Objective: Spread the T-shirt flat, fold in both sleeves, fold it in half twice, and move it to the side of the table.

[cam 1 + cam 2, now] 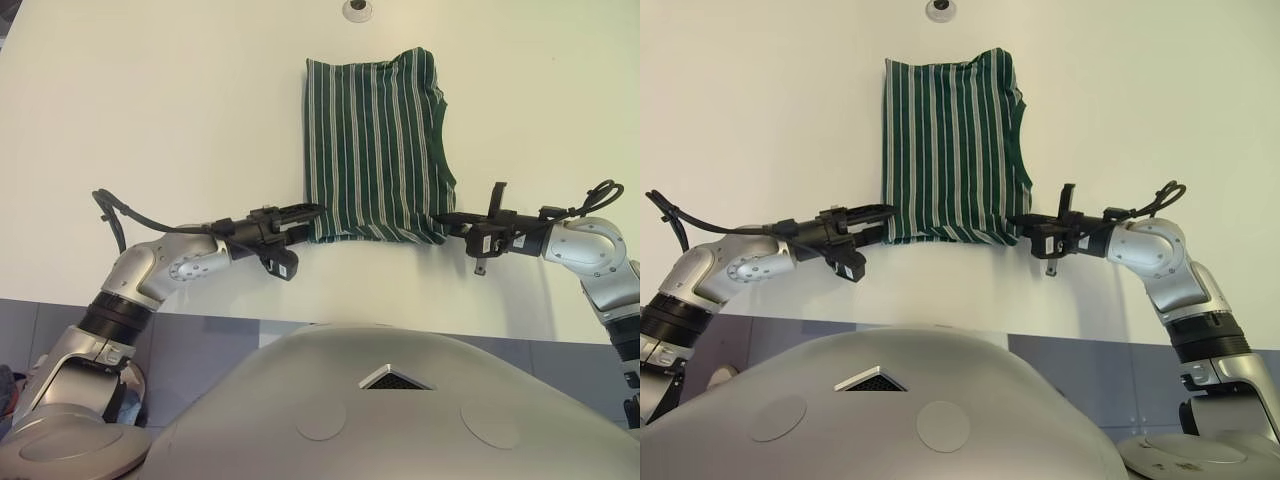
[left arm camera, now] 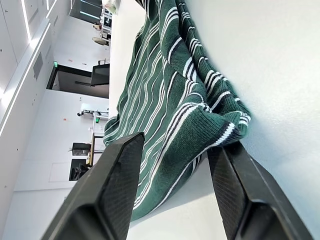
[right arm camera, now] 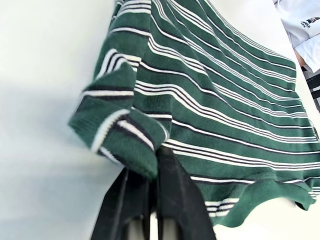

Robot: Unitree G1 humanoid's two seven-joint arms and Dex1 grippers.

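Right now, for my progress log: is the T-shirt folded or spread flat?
Folded: the T-shirt lies as a narrow rectangle, no sleeves spread out, with stacked layers showing at its near corners.

No legible text, labels or numbers. Small green sign (image 2: 54,64) on the far wall (image 2: 35,125): too small to read.
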